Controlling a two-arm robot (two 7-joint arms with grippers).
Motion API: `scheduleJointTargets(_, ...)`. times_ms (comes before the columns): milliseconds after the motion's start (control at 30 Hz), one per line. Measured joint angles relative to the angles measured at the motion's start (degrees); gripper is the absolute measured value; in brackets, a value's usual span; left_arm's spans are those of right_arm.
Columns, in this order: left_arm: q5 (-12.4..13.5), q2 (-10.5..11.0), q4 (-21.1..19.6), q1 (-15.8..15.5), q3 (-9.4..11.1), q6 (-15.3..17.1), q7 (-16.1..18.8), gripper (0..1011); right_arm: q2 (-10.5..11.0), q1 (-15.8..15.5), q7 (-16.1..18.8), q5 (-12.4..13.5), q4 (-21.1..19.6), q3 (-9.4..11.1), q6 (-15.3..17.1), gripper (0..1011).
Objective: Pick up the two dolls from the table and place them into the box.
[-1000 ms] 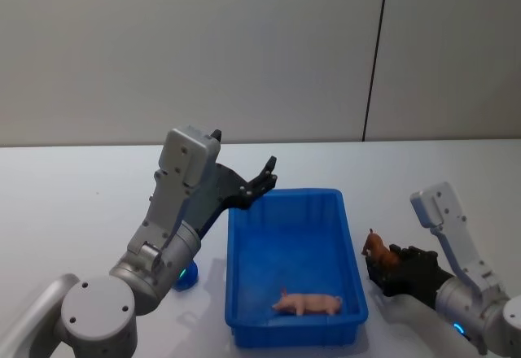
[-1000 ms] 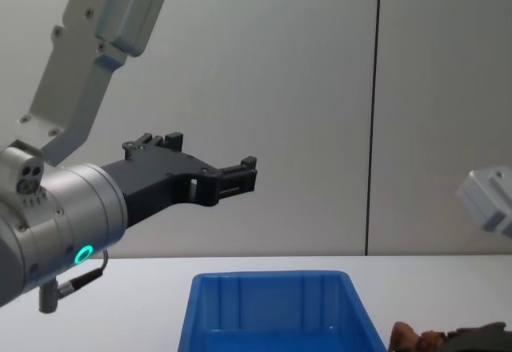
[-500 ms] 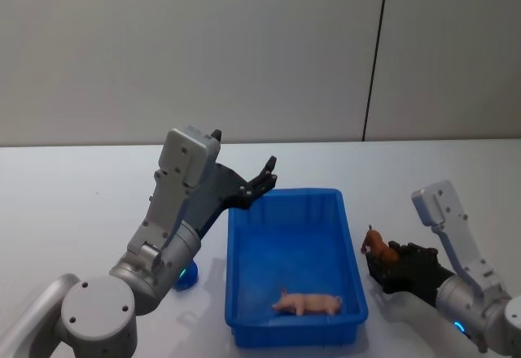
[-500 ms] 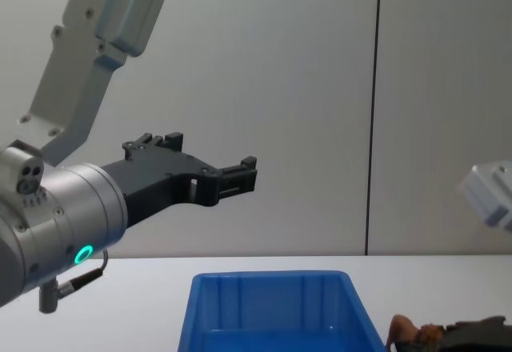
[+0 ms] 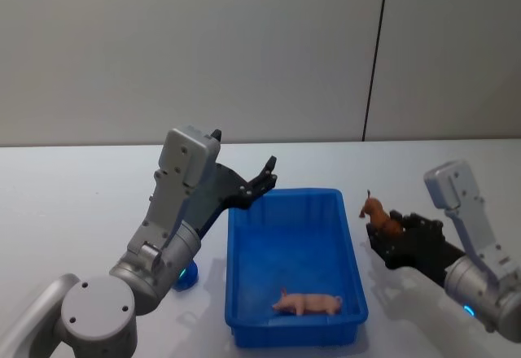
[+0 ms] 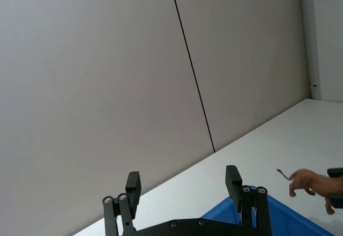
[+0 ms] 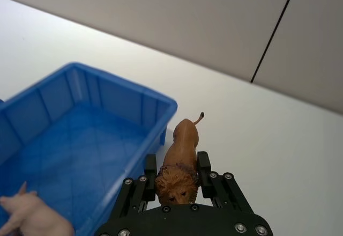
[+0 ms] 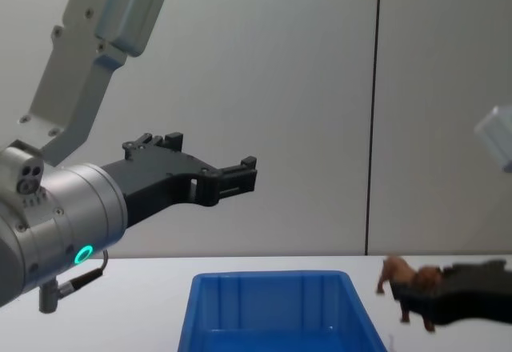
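Note:
My right gripper [image 5: 381, 226] [image 7: 177, 167] [image 8: 416, 296] is shut on the brown lion doll [image 5: 375, 211] [image 7: 180, 161] [image 8: 398, 275], holding it in the air just right of the blue box [image 5: 293, 264] [image 7: 64, 134] [image 8: 272, 312], above the white table [image 5: 81, 203]. The pale pink doll [image 5: 308, 302] [image 7: 29, 217] lies inside the box near its front wall. My left gripper [image 5: 264, 175] [image 6: 185, 190] [image 8: 240, 178] hangs open and empty above the box's back left corner. The brown doll [image 6: 305, 182] also shows far off in the left wrist view.
A grey panelled wall with a dark vertical seam [image 5: 374, 57] stands behind the table. A small blue object [image 5: 186, 275] sits on the table under my left arm. Bare tabletop lies to the left and behind the box.
My right gripper has lifted the brown doll off the table, up beside the box's right rim. The left arm and the pink doll have not moved.

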Motion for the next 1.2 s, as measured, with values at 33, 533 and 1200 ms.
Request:
scheduleJointTargets(33,0.0,0.0,0.0,0.0,0.0,0.0,0.0,1001,0.1,0.0,0.1,-0.2,-0.3,0.0,-0.4,436)
scheduleJointTargets(533,0.0,0.0,0.0,0.0,0.0,0.0,0.0,1001,0.0,1.6,5.7,-3.3,-6.2,-0.6,-4.7,436)
scheduleJointTargets(1200,0.0,0.0,0.0,0.0,0.0,0.0,0.0,1001,-2.9,6.1,15.4,-2.7,-3.0,-2.8,1.1,436)
